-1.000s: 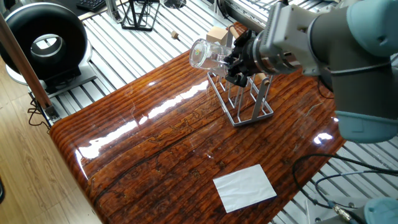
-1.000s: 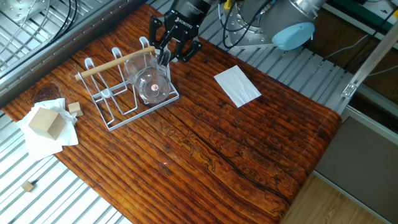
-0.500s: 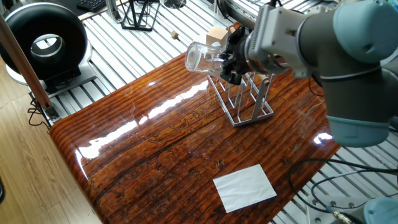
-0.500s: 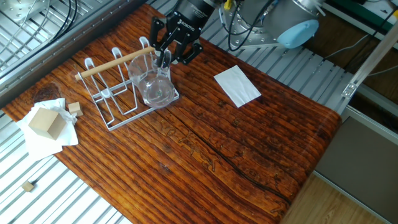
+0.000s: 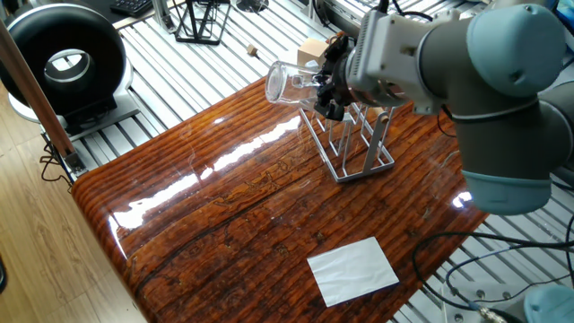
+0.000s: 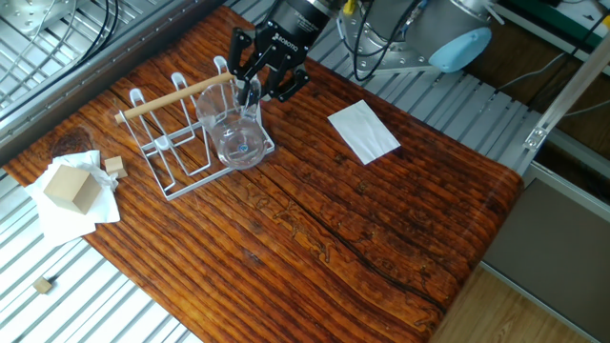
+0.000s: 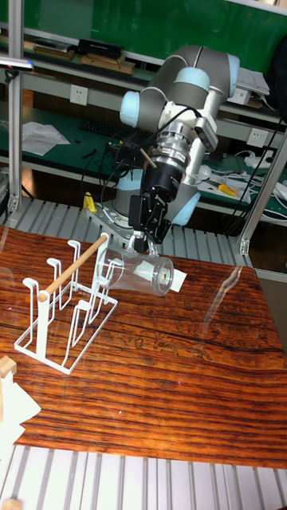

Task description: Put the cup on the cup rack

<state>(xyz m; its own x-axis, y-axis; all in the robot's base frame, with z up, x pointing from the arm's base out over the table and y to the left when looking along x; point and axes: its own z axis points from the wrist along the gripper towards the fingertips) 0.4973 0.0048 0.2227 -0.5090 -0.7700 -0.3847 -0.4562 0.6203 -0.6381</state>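
The cup [image 5: 285,82] is a clear glass mug held tilted on its side in the air, its thick base pointing away from the arm. My gripper [image 5: 323,91] is shut on its handle. The cup hangs beside the near end of the cup rack [image 5: 356,148], a white wire rack with upright pegs and a wooden rod handle. From the other side the cup [image 6: 235,134] overlaps the rack [image 6: 176,152] below the gripper [image 6: 251,90]. In the tall view the cup [image 7: 142,272] lies nearly level under the gripper [image 7: 138,240], just right of the rack [image 7: 64,315].
A white paper sheet [image 6: 363,131] lies on the wooden table near the arm's side. A wooden block [image 6: 69,188] rests on white tissue beyond the rack, with small cubes nearby. A black wire stand [image 5: 199,20] and a black round device [image 5: 63,56] sit off the table.
The gripper has turned and shifted slightly, carrying the cup and tipping it to a new angle beside the rack. The rack and paper have not moved.
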